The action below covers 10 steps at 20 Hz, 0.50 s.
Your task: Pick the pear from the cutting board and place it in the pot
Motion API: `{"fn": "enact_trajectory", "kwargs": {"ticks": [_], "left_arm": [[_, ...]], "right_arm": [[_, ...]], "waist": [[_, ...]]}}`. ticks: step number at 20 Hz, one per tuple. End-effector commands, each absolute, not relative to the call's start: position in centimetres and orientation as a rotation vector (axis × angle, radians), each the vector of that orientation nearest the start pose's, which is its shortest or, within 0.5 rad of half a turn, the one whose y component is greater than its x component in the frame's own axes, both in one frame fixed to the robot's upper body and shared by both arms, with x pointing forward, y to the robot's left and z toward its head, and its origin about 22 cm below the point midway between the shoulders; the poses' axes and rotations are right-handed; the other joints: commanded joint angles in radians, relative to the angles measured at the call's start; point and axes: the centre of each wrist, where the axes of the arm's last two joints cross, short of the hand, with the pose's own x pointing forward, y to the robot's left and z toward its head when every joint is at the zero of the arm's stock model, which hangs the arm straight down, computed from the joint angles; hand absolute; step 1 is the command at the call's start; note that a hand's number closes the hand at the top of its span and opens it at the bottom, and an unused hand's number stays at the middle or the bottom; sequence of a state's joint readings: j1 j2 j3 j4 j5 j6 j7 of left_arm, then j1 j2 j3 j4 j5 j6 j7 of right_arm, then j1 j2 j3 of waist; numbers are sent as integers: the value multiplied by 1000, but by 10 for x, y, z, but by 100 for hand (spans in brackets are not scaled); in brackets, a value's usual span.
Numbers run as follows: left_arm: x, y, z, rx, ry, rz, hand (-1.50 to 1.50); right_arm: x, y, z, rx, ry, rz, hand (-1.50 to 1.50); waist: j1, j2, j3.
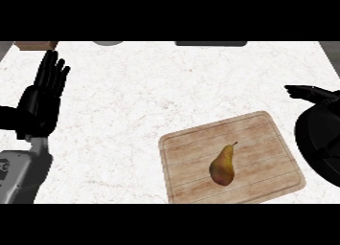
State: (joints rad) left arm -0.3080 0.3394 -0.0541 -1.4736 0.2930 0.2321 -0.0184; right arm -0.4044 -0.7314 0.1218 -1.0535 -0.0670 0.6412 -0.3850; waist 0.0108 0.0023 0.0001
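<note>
Head view, only view supplied

- Pear point(224, 165): lying on its side near the middle of the cutting board point(271, 129), untouched; long axis near upright in the view, stem end pointing away and slightly right; skin yellow-brown, smooth, bulb end nearest
- Cutting board: pale wood, grooved planks, rounded corners, skewed on the counter point(165, 86) of white veined marble
- Right hand point(315, 93): black, at right edge, holding nothing; fingers partly cropped, spread or curled cannot tell; nearer hand, pear lying down-left of it
- Left hand point(45, 91): far left, fingers straight, side by side, pointing up (resting), well apart from pear
- Pot point(326, 143): probably the dark rounded mass at right edge, just beside board; identity uncertain
</note>
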Motion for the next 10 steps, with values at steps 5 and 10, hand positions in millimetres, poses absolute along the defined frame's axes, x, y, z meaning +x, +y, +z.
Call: {"fn": "enact_trajectory", "kwargs": {"ticks": [5, 10], "left_arm": [[318, 257, 83, 95, -1736, 59, 0], [308, 268, 79, 98, -1756, 46, 0]], "right_arm": [[346, -345, 123, 141, -1306, 1241, -150], [351, -303, 118, 140, -1211, 1292, -150]], "waist": [[-16, -5, -1], [-11, -4, -1]]}}
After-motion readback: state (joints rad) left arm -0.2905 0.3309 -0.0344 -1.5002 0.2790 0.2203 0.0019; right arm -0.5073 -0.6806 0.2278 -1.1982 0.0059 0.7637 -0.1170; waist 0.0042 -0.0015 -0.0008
